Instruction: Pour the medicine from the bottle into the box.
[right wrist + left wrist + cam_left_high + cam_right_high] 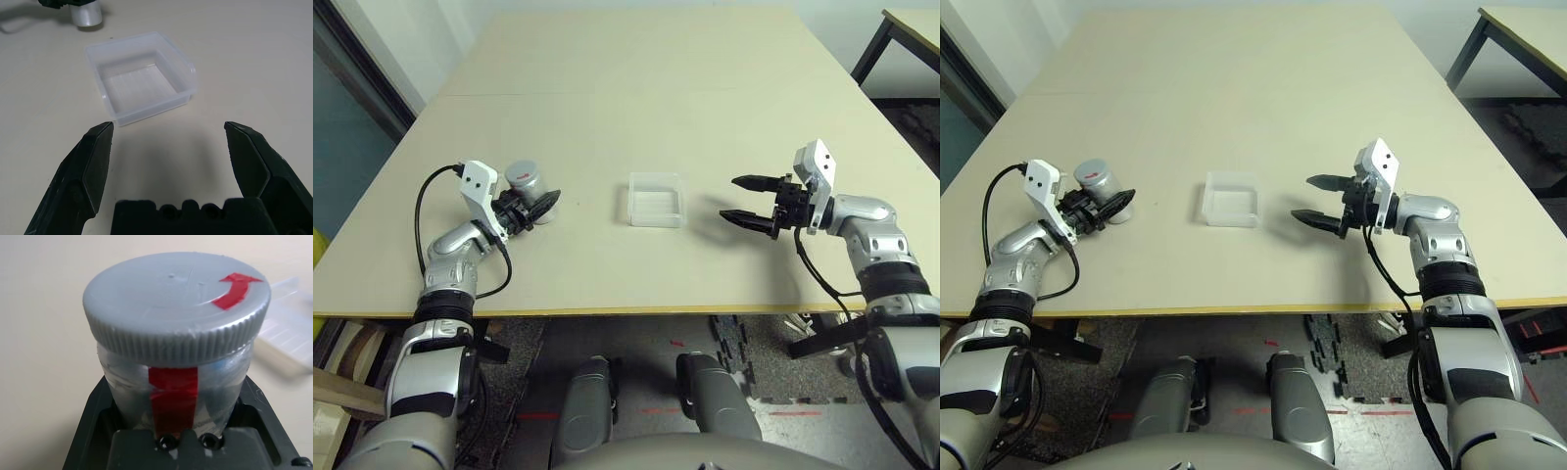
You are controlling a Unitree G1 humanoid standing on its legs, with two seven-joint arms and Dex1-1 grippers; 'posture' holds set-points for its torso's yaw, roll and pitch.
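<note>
The silver-grey bottle (527,185) with red tape is held just above the table at the left, its grey ribbed cap (176,303) on. My left gripper (536,207) is shut on the bottle's lower body, a black finger (90,431) on each side. The medicine is hidden inside. The clear plastic box (656,199) lies at the table's middle, and nothing shows in it. My right gripper (732,199) hovers just right of the box, pointing at it, open with nothing between its fingers (98,156).
The pale table (626,88) stretches far beyond the box. Its front edge (607,311) runs close below both arms. A second table's dark leg (871,49) stands at the far right. A black cable (431,211) loops off my left wrist.
</note>
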